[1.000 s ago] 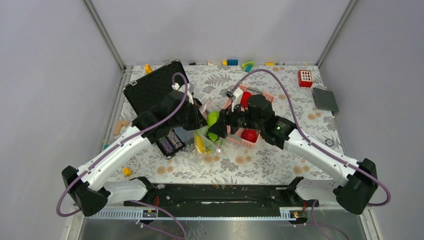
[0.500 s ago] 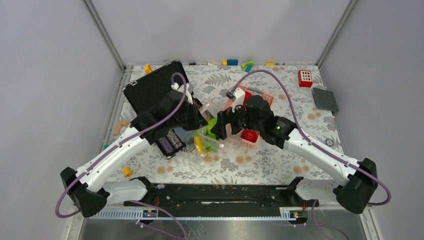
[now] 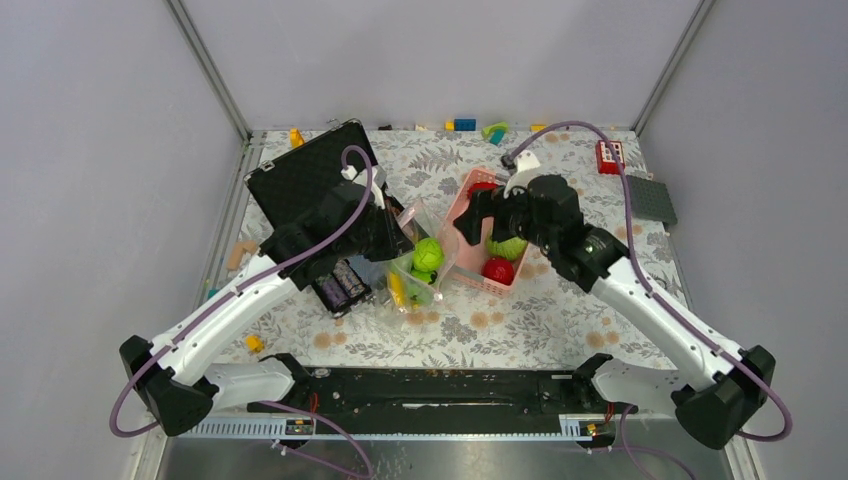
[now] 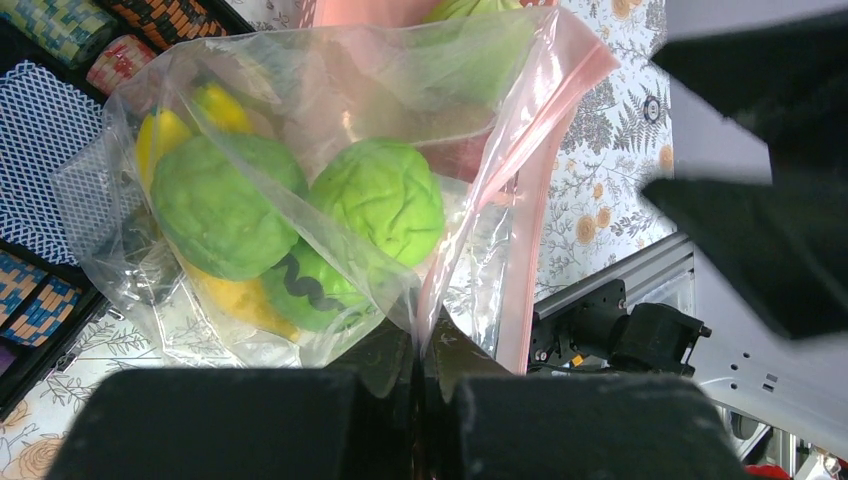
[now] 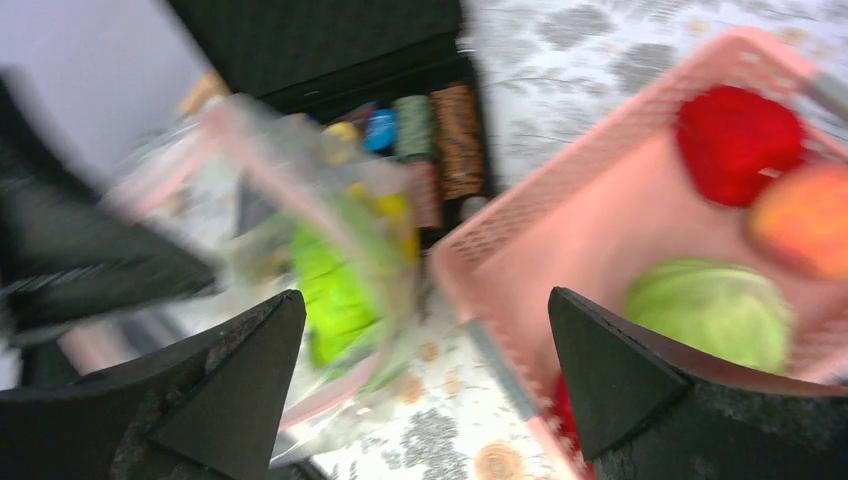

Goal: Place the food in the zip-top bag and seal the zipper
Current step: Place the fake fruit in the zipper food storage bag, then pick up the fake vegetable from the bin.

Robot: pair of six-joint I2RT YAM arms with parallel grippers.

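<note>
Moved since a second back: the right pincer (image 3: 478,218), off the bag's mouth and swung out toward 1 o'clock, over the pink slotted plastic basket (image 3: 462,232). Spread wider too, to full gape, with nothing between the fingers. Gone from that pincer and lying inside the clear, crinkly plastic zip-top bag (image 4: 300,70): one round green toy fruit (image 3: 428,255). No shift in the left pincer (image 4: 420,348).

Left pincer clamped tight on the bag's film near the mouth, holding the mouth agape. Zipper (image 4: 545,170), a pink-tinted strip along the mouth edge, unsealed, its two sides apart. Bag near the middle of the floral-patterned worktop (image 3: 560,315), just at 9 o'clock of the basket; touching its wall or not, cannot tell. Inside, by the left wrist view: two such green fruits side by side, a third green piece with a dark zigzag (image 4: 305,290) under them, a yellow toy banana (image 4: 165,130) behind.

In the basket: pale green toy cabbage (image 5: 715,310), red toy apple (image 5: 735,140) toward 11 o'clock of it, orange toy fruit (image 5: 805,215) just beside that apple, a second red apple (image 3: 498,270) at the 6 o'clock end. Bag side of the right wrist view blurred.

At 9 to 10 o'clock of the bag: open black case (image 3: 305,180) with rows of striped poker chips (image 3: 340,285).
</note>
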